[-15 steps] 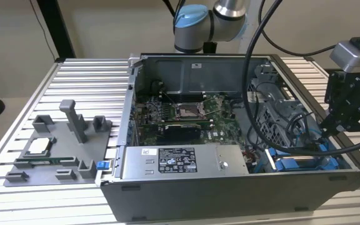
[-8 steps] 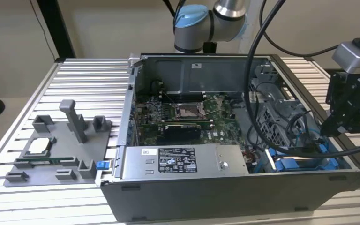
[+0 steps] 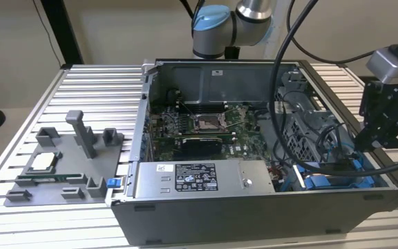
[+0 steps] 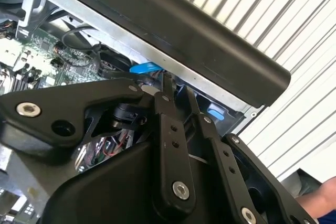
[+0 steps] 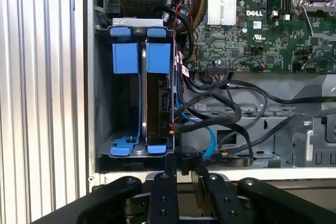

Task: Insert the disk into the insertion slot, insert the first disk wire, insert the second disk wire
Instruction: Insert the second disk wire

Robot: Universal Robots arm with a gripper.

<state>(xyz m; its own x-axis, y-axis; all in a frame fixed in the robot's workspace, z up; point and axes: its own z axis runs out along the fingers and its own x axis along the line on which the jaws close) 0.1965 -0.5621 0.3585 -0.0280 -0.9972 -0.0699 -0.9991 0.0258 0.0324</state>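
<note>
Open and empty, the tool [image 5: 184, 165] hung beside the disk [image 5: 157, 103], seated in the insertion slot [image 5: 103, 103] at the case's [image 3: 254, 223] four o'clock, exterior view: wire step, apparently.

Blue-framed disk [image 5: 158, 103] stands edgewise inside grey insertion slot [image 5: 137, 22].

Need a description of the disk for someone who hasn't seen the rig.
In the open computer case, look beside the green motherboard for the grey sheet-metal drive bay. The disk sits edge-on inside it, a dark slab capped in blue, on the motherboard side; the blue frame beside it looks empty.
</note>
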